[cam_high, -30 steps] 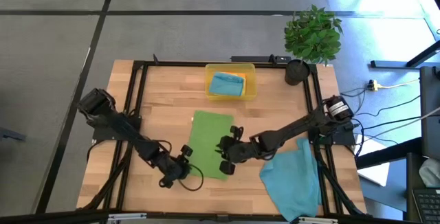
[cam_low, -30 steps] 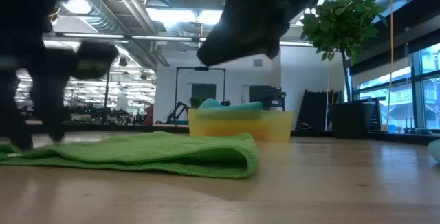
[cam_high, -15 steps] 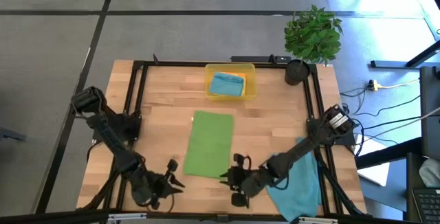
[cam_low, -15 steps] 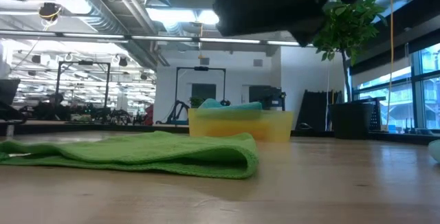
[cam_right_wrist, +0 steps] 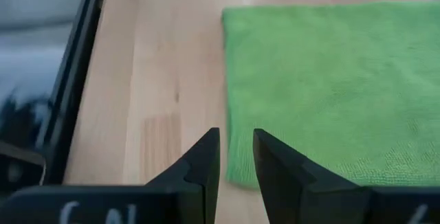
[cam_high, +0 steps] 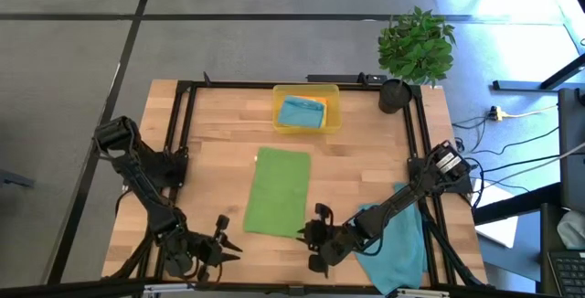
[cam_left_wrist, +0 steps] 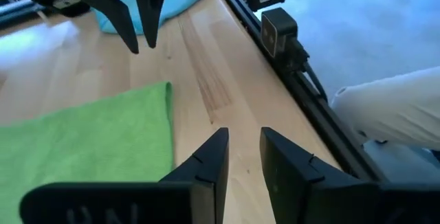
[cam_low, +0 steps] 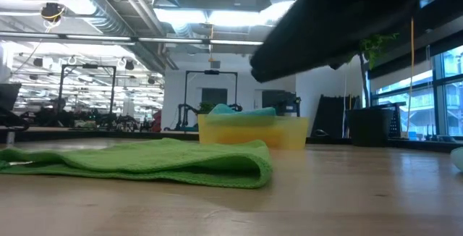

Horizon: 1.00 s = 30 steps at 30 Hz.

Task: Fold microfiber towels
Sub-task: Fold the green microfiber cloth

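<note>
The folded green towel [cam_high: 278,191] lies flat between the left gripper [cam_high: 222,240] and right gripper [cam_high: 317,237], both narrowly parted and empty; a teal towel [cam_high: 395,239] is draped beneath the right arm, a yellow tray [cam_high: 307,109] beyond

Seen from above, a light wooden table [cam_high: 366,156] with a black metal frame [cam_high: 186,120] stands on a smooth grey floor, crossed by dark seams in the upper left of the frame. A potted plant [cam_high: 416,47] sits at the table's upper right corner. Cables [cam_high: 512,147] trail over the floor at the right edge, where bright daylight falls in the upper right. From table height, the room behind is a wide open hall: exposed ducts [cam_low: 108,11] and strip lights [cam_low: 195,15] overhead, a white wall [cam_low: 318,84] at centre, tall windows [cam_low: 438,91] on the right. What may be workbenches [cam_low: 79,124] fill the far left, too distant to make out.
</note>
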Available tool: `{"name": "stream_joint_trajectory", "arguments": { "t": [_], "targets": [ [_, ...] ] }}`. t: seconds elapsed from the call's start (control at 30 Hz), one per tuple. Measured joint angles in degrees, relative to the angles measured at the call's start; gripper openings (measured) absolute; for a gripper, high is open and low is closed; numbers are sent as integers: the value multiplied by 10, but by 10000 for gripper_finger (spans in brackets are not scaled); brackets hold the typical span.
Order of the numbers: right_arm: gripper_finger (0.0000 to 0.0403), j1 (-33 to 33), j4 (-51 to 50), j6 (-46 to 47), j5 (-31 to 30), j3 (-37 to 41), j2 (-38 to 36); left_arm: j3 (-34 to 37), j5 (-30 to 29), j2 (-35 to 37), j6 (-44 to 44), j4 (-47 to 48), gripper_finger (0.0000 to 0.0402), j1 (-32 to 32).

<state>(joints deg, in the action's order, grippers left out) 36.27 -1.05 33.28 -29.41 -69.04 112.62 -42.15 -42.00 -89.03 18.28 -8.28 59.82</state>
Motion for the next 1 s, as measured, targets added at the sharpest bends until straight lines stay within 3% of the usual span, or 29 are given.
{"name": "stream_joint_trajectory", "arguments": {
  "t": [0.17,0.3,0.6,0.7,0.9,1.0],
  "targets": [
    [92,0,-8,-55,42,0,0,0,6,0,8,-4,74,7],
    [115,0,-7,-68,65,0,0,0,5,0,8,-15,77,7],
    [268,0,38,-98,81,0,25,0,6,0,7,-15,75,7],
    [298,-1,26,-152,48,0,36,0,6,0,1,-15,76,5],
    [293,0,3,-277,-38,0,41,0,6,0,-4,-14,72,1],
    [278,-2,-9,-293,-34,0,41,0,6,0,-4,-14,72,1]
  ]
}}
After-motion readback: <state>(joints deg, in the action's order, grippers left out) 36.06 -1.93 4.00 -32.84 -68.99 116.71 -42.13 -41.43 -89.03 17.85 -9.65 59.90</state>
